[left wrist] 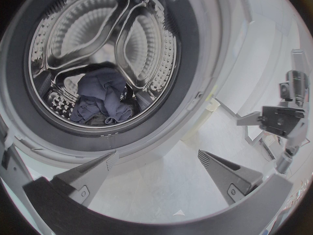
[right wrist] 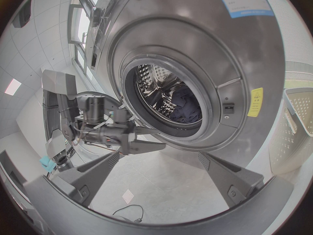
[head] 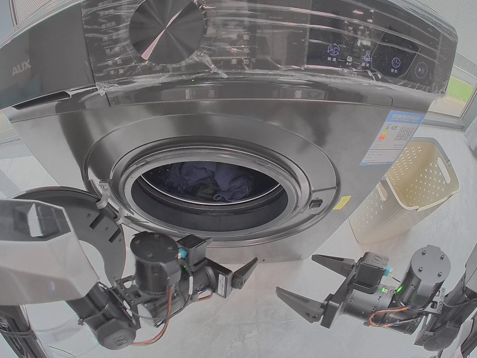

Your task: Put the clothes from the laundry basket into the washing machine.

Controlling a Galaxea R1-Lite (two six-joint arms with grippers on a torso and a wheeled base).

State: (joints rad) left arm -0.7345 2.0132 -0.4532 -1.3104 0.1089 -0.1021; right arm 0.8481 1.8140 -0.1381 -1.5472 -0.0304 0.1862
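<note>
Background only: pale floor, two windows, tiled ceiling, small bits on the floor.

Pale marbled floor [head: 258,324] spreads under me from 6 o'clock round to 3 o'clock. Window [head: 464,88] at my 2 o'clock, green patch behind the glass. In the right wrist view I see a second window [right wrist: 83,20], dark-framed, beside a white tiled ceiling [right wrist: 39,39], roughly my 10 o'clock. A bright rectangular light panel [right wrist: 12,86] sits in the tiles. Thin black cable [right wrist: 130,211] lies in a loose loop on the floor, with a small white square [right wrist: 127,196] just beside it. Teal item [right wrist: 47,163] low down, too small to identify. In the left wrist view there is a small white triangle mark [left wrist: 178,212] on the floor.
</note>
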